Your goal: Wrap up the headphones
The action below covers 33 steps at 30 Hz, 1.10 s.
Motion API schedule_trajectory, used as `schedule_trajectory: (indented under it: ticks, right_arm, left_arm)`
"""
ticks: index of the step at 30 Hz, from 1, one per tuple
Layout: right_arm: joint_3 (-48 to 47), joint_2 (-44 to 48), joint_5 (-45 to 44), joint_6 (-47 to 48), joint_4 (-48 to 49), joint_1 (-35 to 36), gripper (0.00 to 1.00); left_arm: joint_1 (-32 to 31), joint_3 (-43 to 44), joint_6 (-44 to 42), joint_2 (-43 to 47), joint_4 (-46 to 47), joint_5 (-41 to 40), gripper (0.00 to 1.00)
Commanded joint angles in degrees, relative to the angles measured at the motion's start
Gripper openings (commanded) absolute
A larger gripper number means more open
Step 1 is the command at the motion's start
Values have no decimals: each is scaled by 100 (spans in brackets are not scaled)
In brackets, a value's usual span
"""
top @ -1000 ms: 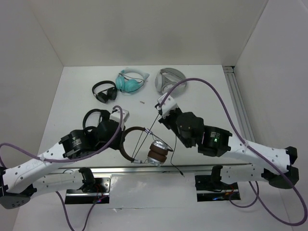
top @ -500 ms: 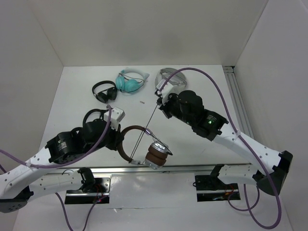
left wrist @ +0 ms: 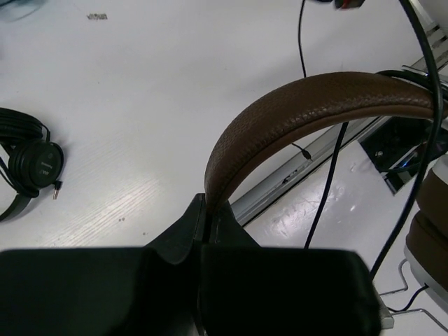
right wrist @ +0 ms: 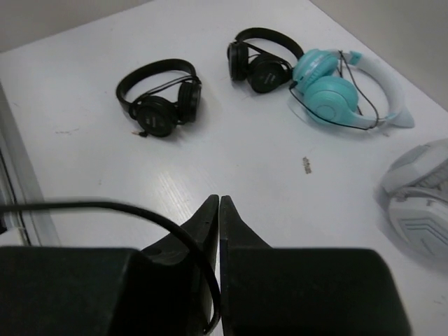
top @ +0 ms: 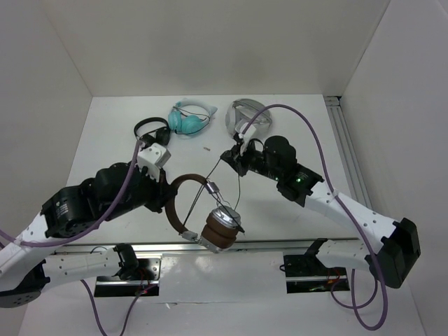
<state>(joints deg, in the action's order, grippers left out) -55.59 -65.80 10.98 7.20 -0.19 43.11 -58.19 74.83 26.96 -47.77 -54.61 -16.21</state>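
The headphones have a dark brown headband (top: pixel 173 204), brown pads and silver cups (top: pixel 221 227), and hang near the table's front edge. My left gripper (top: pixel 166 198) is shut on the headband; the left wrist view shows the band (left wrist: pixel 308 98) arching out from between the closed fingers (left wrist: pixel 208 204). My right gripper (top: pixel 227 155) is shut on the thin black cable (top: pixel 218 171), which runs from it down past an inline remote toward the cups. In the right wrist view the cable (right wrist: pixel 140 210) curves in between the closed jaws of the right gripper (right wrist: pixel 219 204).
Black headphones (top: pixel 152 131), teal headphones (top: pixel 187 119) and silver-grey headphones (top: pixel 245 115) lie at the back. A second black pair (right wrist: pixel 161 98) lies left of centre, hidden by my left arm in the top view. An aluminium rail (top: pixel 280 245) runs along the near edge.
My left gripper has lifted and turned the headphones, so the cups hang lower and nearer. My right arm has stretched out and carried the cable leftward toward the headband.
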Motion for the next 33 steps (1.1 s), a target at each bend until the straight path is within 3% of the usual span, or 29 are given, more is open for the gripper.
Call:
schedule_trajectory:
  ticks: [1,4,7,14,23,30,32,33]
  right_arm:
    - [346,-117,728,-605,1298,-119,11]
    - [856,-363,1195,-1176,2351,-119,17]
    - [1234,-784,1266,-1563,3268,38,17]
    - [1604,-1707,1204,-1888,4156,171,16]
    - [2535,-2016,1003,-2214,5379,583,13]
    - [2904,-2016,256,-2162,5433,1330,2]
    - [2983,-1780,-436,-1996,5206,1820,0]
    - [3062,-1674,-1196,-1942,5082,2041,0]
  left_arm:
    - [-43,418,151,154,485,83,0]
    - [-43,480,222,154,766,83,0]
    - [-43,716,345,14,838,83,0]
    - [-43,1094,1055,13,829,-909,0]
    - [-43,1210,2181,-40,364,-1982,0]
    - [-43,1420,2875,-355,-258,-2764,0]
    - [-43,1604,3112,-592,-497,-3142,0]
    - [-43,1666,3218,-698,-689,-3282,0]
